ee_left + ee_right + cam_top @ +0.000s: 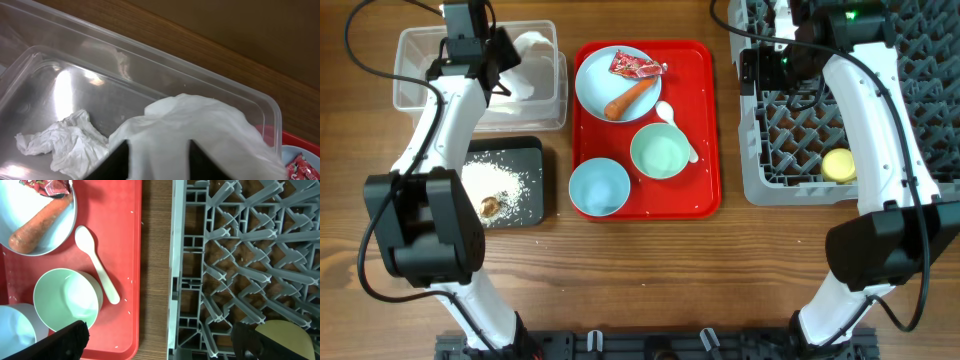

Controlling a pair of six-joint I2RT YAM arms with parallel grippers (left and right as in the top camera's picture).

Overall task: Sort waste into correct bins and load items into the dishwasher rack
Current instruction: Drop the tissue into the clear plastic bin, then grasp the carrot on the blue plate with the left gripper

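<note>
My left gripper (503,62) (159,162) is shut on a white paper napkin (200,125) and holds it over the clear tub (420,50) (45,55). A second crumpled napkin (60,142) lies in the tub. My right gripper (760,68) (170,342) is open and empty above the left edge of the grey rack (920,90) (250,240). A yellow cup (838,165) (285,335) sits in the rack. The light blue plate (592,75) holds the red wrapper (635,66) and the carrot (628,98) (40,225).
The red tray (705,120) (130,255) also carries the white spoon (672,122) (97,265), the mint green bowl (660,152) (65,300) and the light blue bowl (598,187). The black tray (535,150) holds rice (505,178) and a brown scrap (490,207).
</note>
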